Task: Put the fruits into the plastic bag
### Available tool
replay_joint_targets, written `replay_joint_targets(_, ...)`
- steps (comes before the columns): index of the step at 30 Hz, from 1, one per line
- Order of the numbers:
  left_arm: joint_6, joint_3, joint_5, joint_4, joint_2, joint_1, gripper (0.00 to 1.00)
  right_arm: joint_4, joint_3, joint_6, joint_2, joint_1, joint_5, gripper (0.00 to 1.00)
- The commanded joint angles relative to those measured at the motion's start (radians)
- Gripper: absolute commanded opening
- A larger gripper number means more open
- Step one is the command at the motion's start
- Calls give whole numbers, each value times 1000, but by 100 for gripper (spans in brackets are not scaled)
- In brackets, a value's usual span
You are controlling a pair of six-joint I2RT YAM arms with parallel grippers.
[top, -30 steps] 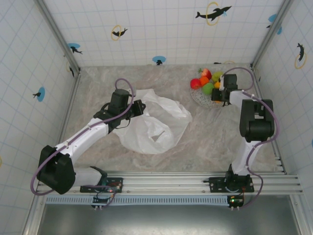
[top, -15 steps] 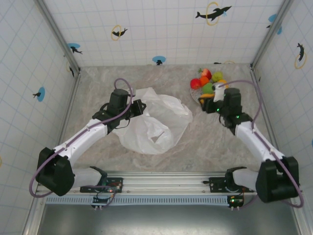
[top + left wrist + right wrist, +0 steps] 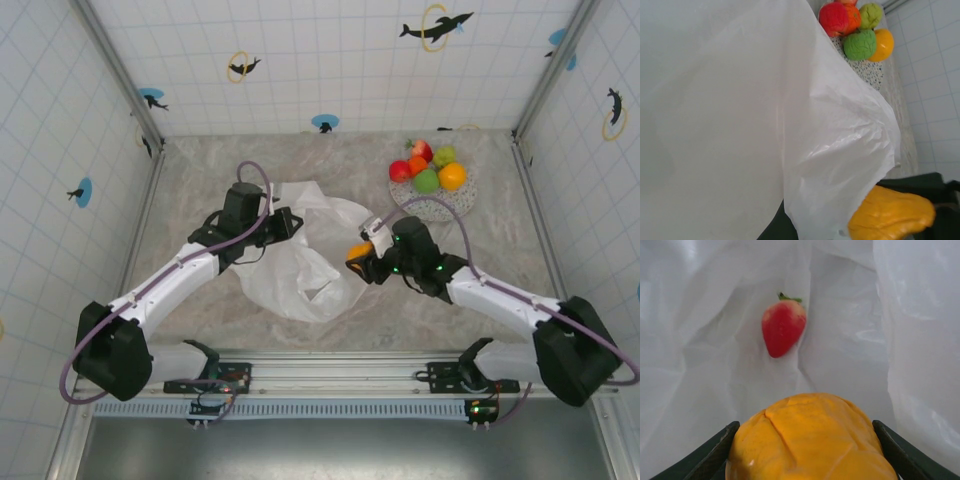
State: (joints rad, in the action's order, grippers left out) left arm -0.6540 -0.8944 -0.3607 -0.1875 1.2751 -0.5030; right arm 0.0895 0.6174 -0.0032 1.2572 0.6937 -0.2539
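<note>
Since the earlier frame, the right arm has swung from the plate (image 3: 441, 207) to the mouth of the plastic bag (image 3: 300, 280) on the worktop. The right fingers (image 3: 892, 447) are clamped on a yellow-orange fruit (image 3: 812, 440). One red fruit (image 3: 783, 328) lies inside the bag, and the other fruits (image 3: 427, 181) rest on the plate. The left fingers (image 3: 286, 220) are shut on the bag's edge.

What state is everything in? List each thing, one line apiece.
plastic bag: held open
left gripper: shut on the bag's edge
right gripper: shut on yellow-orange fruit at bag mouth
red fruit: lying inside the bag
other fruits: piled on the plate
</note>
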Motion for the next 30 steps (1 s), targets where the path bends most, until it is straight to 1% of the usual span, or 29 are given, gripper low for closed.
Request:
replay_joint_targets(1, 10, -13, -62, -18, 4, 5, 0, 173, -30, -7, 70, 27, 65, 58)
replay_joint_targets(3, 6, -11, -85, -9, 4, 5, 0, 243, -31, 2, 114, 66, 99, 58)
replay_joint_targets(8, -52, 16, -128, 61, 3, 5, 0, 427, -55, 128, 209, 135, 215, 58)
replay_joint_targets(12, -136, 68, -138, 155, -14, 4, 0, 491, -43, 251, 277, 170, 277, 58)
replay_joint_targets(15, -174, 102, -116, 205, -35, 5, 0, 543, -43, 368, 318, 176, 301, 58)
replay_joint_targets(19, -169, 107, -82, 196, -45, 5, 0, 563, -17, 488, 366, 186, 381, 58)
replay_joint_targets(24, -153, 106, -80, 188, -38, 6, 0, 547, 72, 636, 456, 213, 516, 59)
replay_joint_targets(30, -135, 93, -92, 179, -19, 5, 0, 545, 205, 774, 582, 224, 581, 62)
